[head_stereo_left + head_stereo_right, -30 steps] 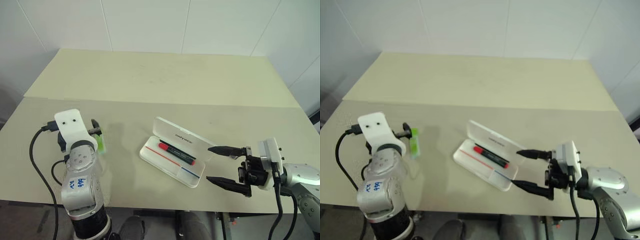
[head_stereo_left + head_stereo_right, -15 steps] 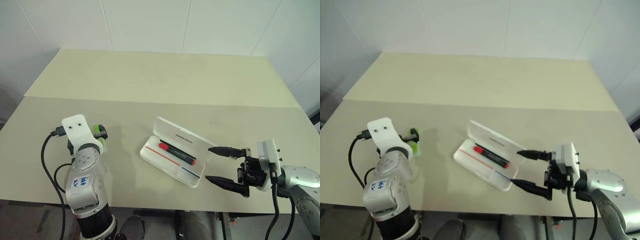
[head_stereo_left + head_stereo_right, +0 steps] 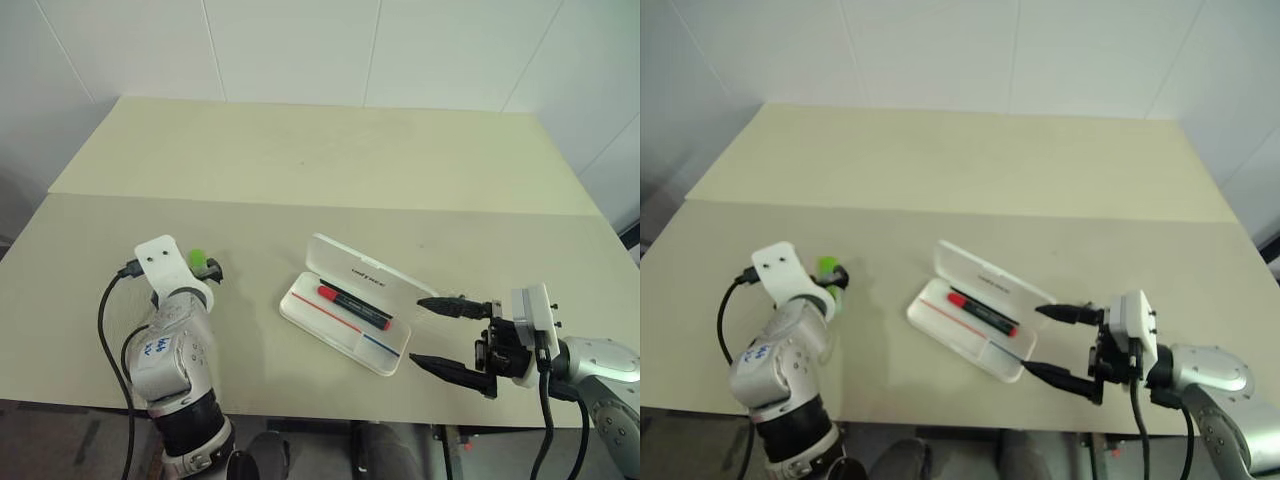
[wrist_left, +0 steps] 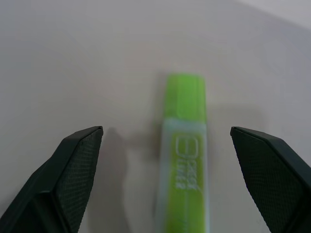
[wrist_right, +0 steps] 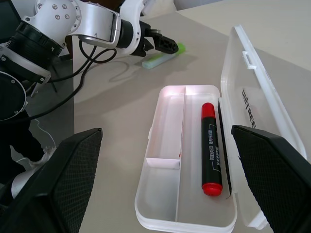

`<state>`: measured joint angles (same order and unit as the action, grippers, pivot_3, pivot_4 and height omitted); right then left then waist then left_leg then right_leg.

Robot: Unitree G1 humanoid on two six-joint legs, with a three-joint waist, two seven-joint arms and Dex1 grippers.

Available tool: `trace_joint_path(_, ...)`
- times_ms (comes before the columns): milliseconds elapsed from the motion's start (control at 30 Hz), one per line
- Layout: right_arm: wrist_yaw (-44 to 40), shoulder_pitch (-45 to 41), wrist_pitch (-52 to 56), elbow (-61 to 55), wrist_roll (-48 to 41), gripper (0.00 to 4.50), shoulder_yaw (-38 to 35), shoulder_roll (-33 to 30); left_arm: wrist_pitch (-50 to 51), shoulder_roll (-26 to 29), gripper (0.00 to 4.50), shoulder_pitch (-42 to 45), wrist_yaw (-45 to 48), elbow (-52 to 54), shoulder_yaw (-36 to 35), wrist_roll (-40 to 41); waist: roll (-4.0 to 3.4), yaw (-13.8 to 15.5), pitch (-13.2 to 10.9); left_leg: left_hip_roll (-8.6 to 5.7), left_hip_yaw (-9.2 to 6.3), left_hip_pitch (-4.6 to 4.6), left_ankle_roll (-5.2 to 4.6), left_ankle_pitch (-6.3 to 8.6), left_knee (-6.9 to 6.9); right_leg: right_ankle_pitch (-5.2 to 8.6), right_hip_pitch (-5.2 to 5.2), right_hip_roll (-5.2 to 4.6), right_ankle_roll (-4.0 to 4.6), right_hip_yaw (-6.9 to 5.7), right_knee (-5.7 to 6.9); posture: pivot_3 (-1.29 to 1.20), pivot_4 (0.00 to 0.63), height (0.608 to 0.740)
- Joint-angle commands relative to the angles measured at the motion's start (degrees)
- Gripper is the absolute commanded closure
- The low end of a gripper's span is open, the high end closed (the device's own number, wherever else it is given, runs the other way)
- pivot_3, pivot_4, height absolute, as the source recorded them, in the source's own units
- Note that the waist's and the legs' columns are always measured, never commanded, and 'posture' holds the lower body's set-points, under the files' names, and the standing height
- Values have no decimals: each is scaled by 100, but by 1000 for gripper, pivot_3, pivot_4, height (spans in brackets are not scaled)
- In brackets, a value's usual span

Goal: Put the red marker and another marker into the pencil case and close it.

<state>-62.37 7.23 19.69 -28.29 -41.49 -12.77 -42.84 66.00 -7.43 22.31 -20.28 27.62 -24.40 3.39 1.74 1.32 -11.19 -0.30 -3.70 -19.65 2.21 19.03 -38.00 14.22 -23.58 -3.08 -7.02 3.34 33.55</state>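
Left pincer (image 4: 165, 184) spread wide astride the green highlighter (image 4: 184, 160) on the table (image 3: 300, 160) | right pincer (image 3: 445, 335) gaping, empty, beside the open pencil case (image 3: 350, 325) | red marker (image 3: 353, 307) lying inside

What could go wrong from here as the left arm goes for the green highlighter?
The left gripper is open with the green highlighter lying lengthwise between its fingers, nearer one side, so closing might push it askew or roll it away. The pencil case stands open with the red marker inside; the open right gripper sits close to its lid and could bump it.
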Motion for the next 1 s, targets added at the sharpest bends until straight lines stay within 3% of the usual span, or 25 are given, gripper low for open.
trace_joint_path(33, 63, 50, -101, -268, -37, 0, -170, -2, 146, -282, 21, 96, 29, -88, -256, 193, -2, 2, 1, 0, 0, 2, 0, 0, 0, 0, 1, 0, 0, 0, 0, 0, 150, 740)
trace_joint_path(500, -13, 800, -252, -375, -170, 0, -747, 20, 550, -118, 21, 520, 22, -706, -348, 151, -15, 19, 9, -5, 4, 24, 2, -8, -5, 5, 28, -2, 9, 2, -10, 0, 150, 740)
trace_joint_path(600, -123, 1048, -382, -267, -87, 0, -911, 28, 581, -85, 21, 611, 50, -837, -373, 156, -17, 16, 10, -8, 1, 27, -1, -10, -9, 43, 42, -2, 78, 5, -20, 0, 150, 740)
trace_joint_path(1000, -182, 1383, -618, -243, -140, 0, -1183, 191, 810, 62, 21, 948, 57, -1226, -455, 125, -65, -33, 38, 1, -16, 44, 24, 7, -9, 19, 106, 1, 34, -29, -145, 0, 150, 740)
